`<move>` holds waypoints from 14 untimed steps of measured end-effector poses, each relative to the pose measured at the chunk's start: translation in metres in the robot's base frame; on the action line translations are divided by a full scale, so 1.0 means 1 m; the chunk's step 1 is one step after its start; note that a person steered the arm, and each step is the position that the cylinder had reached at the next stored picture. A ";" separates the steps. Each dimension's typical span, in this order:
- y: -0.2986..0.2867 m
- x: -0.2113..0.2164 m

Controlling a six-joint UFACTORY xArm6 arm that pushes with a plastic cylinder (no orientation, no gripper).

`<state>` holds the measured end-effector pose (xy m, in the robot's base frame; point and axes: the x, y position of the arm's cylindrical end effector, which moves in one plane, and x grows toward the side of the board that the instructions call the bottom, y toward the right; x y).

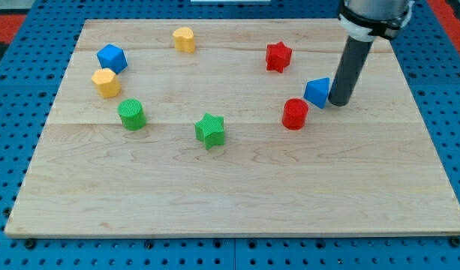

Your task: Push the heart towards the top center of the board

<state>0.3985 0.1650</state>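
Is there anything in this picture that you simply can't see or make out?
- The arm above the rod: cut off by the view's top edge.
- My tip and the blue triangle block: touching or just apart, too close to tell.
- The board: its bottom corners are cut off by the view's bottom edge.

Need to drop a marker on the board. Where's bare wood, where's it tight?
Bare: the strip below the green star, and mid-board between yellow heart and red star. Tight: my tip against blue block, red cylinder beside.

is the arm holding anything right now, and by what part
Nothing is held. My tip only rests beside the blue block, on its right in the view, about touching it.
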 end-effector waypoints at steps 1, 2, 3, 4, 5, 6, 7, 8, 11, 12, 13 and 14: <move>-0.019 -0.012; -0.018 -0.017; 0.029 -0.071; 0.010 -0.135; -0.054 -0.170; -0.139 -0.170; -0.224 -0.177; -0.266 -0.182; -0.327 -0.160; -0.287 -0.147; -0.254 -0.146; -0.272 -0.128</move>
<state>0.2700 -0.1067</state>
